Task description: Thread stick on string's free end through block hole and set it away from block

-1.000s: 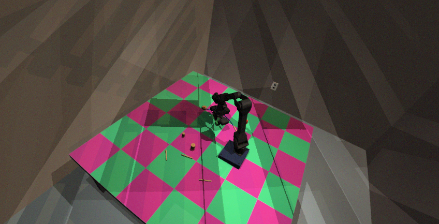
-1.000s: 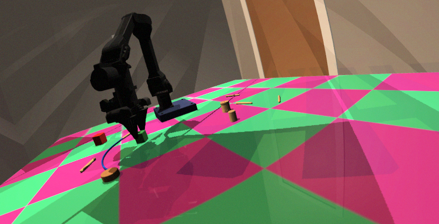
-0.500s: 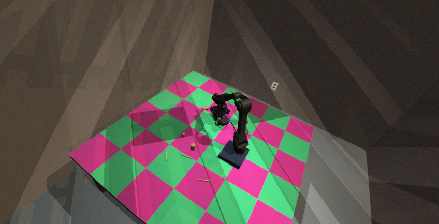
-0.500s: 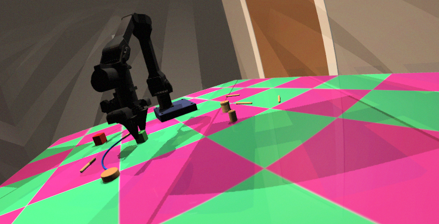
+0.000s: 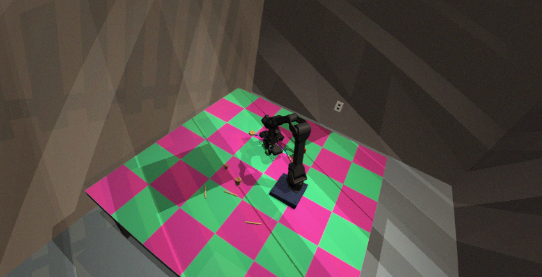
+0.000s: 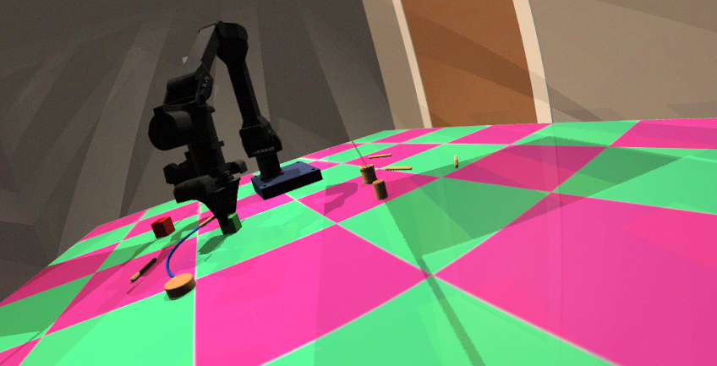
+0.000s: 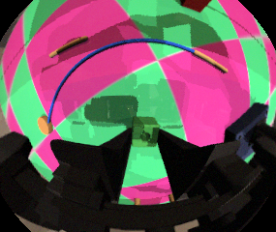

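On a checkered table (image 5: 178, 228) (image 6: 352, 261) (image 7: 113, 87), seen from outside: a loose stick (image 6: 144, 270) (image 7: 69, 46); a red cube (image 6: 162, 226) (image 7: 196, 5); the button (image 5: 252, 132) (image 6: 179, 286) (image 7: 45, 125), its blue string (image 6: 170, 256) (image 7: 123, 43) curving to the string's stick (image 6: 206, 221) (image 7: 210, 61), lying ungripped; the claw (image 5: 267, 153) (image 6: 229, 224) (image 7: 144, 131), partly open, clamped on the green block (image 6: 233, 223) (image 7: 145, 131); two cylinders (image 6: 368, 173) (image 6: 380, 189).

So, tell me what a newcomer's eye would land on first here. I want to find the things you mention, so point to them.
First, the black arm, its gripper (image 6: 228, 226) (image 7: 144, 131) shut on a small green block (image 6: 234, 222) (image 7: 145, 127) low over the pink-and-green checks. Next, the blue string (image 6: 168, 256) (image 7: 128, 42) curving from the round wooden button (image 6: 179, 285) (image 7: 45, 125) to a thin stick (image 6: 206, 221) (image 7: 211, 61). Then the red cube (image 6: 162, 226) (image 7: 196, 4), off beyond that stick.
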Motion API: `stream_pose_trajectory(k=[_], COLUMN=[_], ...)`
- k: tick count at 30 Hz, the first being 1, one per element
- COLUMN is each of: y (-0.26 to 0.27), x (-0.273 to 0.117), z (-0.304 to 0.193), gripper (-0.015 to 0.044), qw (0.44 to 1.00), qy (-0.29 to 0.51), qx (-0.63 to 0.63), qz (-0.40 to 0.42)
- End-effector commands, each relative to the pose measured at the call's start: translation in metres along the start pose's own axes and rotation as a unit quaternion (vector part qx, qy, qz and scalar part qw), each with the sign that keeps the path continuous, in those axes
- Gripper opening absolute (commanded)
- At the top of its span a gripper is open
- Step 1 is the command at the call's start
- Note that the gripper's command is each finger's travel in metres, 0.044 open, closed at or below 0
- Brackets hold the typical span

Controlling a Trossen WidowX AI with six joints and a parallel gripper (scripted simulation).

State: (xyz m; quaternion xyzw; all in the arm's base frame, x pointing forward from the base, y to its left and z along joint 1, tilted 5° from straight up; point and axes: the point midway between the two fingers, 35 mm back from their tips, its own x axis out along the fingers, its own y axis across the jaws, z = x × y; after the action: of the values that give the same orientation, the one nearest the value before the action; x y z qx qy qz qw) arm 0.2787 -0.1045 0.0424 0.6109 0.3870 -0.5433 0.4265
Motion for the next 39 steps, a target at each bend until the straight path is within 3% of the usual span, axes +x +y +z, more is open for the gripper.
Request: stream_pose_trajectory(k=[1, 30, 39], y=[0.000, 0.000, 0.000], x=[0.000, -0.015, -0.012], z=[0.000, 0.000, -0.009], gripper=[0.0000, 0.0000, 0.0000], qw=[1.000, 1.000, 0.997], qy=[0.000, -0.002, -0.076], qx=[0.000, 0.000, 0.000], qz=[0.000, 0.000, -0.003])
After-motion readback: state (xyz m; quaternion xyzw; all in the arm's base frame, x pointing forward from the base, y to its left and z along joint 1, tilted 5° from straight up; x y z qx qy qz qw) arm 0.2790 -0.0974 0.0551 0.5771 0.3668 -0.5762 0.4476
